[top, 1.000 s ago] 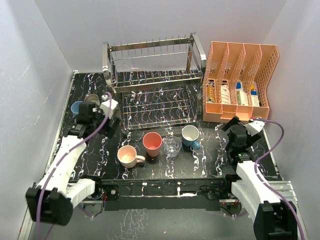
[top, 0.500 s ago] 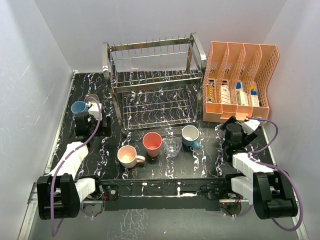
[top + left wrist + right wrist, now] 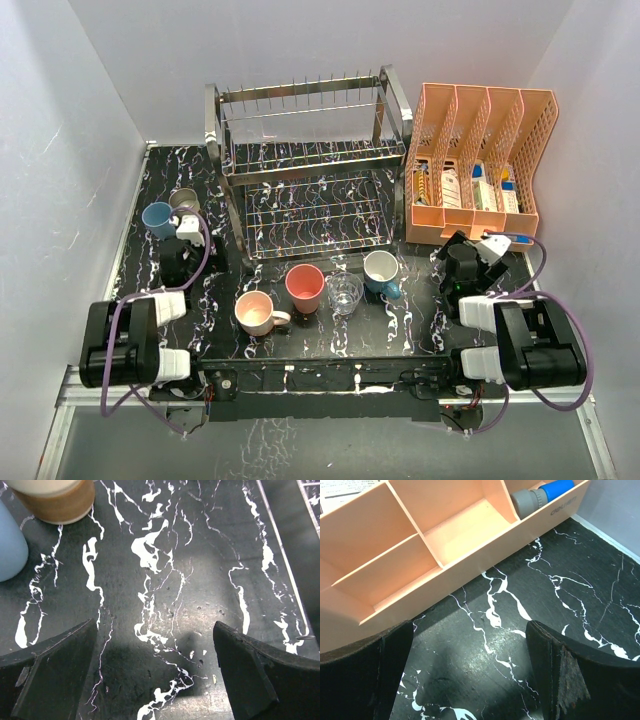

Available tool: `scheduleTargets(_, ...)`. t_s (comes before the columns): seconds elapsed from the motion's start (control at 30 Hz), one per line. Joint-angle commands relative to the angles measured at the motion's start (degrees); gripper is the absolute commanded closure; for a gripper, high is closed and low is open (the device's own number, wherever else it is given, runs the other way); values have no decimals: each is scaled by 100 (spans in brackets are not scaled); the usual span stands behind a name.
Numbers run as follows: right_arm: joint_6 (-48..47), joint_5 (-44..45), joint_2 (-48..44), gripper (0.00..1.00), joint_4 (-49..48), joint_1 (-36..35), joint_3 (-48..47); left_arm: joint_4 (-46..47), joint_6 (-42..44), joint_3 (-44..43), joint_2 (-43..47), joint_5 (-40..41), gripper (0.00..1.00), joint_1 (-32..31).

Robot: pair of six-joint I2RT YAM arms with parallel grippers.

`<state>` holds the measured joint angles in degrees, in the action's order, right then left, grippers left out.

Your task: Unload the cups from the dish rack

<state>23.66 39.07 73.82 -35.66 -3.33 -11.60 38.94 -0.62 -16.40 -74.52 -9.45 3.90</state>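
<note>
Left gripper (image 3: 154, 630): jaws spread wide with nothing between them, hanging low over bare table.
Under the left gripper: black, white-veined table top (image 3: 200, 555).
Nearest cups, left wrist view: tan cup (image 3: 55, 500) at 11 o'clock, light blue tumbler (image 3: 9, 545) at 10 o'clock; both stand on the table just beside each other, and whether they touch I cannot tell.
Same pair, top view: both stand at the rack's 9 o'clock, the light blue tumbler at 8 o'clock of the tan cup.
Right gripper (image 3: 470, 630): jaws spread wide, holding nothing, low over the table.
Ahead of the right gripper: orange organiser (image 3: 445, 535) at 12 o'clock, close by; a grey and blue-capped item (image 3: 540, 494) lies in the compartment at 1 o'clock.
Teal mug (image 3: 381, 270): on the table at about 9 o'clock of the right gripper, mouth up.
Clear glass tumbler (image 3: 345, 292): just beside the teal mug, at its 8 o'clock.
Salmon-red tumbler (image 3: 305, 286): just beside the glass, at its 9 o'clock, mouth up.
Pale pink mug (image 3: 256, 312): at 8 o'clock of the salmon-red tumbler, handle turned toward it.
Dish rack (image 3: 310, 175): at 12 o'clock of that row of four cups, with the organiser at its 3 o'clock.
Cups overall: all six stand on the table, off the rack.
</note>
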Motion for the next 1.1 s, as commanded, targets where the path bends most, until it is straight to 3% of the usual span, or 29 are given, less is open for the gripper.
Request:
scheduleTargets(0.0,-304,-125,166,2,-787,-9,-284,801,-229,-96,-464,-9,3,27)
scheduleTargets(0.2,-417,-70,201,2,-1030,-9,-260,2105,-162,176,-930,24,3,30)
scheduleTargets(0.33,-547,-310,468,2,-1391,-4,-311,2182,-3,11,-1207,139,3,29)
scheduleTargets(0.6,-767,-429,878,2,-1979,-4,-302,3979,39,420,-2167,236,3,27)
scheduleTargets(0.77,-1448,-1473,1032,2,-2831,-27,-51,3625,54,242,-2196,226,3,5)
scheduleTargets(0.83,-1901,-2474,1220,2,-3171,-31,3,3157,60,82,-2117,288,3,5)
scheduleTargets(0.9,-2357,-3426,1656,2,-3858,-34,136,3402,42,120,-2196,294,3,-1)
scheduleTargets(0.97,-2416,-3484,1678,2,-3966,-31,134,3230,53,94,-2130,286,3,3)
scheduleTargets(1.0,-2299,-3321,1585,2,-3605,-35,86,3331,53,109,-2166,289,3,4)
scheduleTargets(1.07,-2059,-2788,1722,2,-3792,-20,11,3295,42,122,-2145,281,3,5)
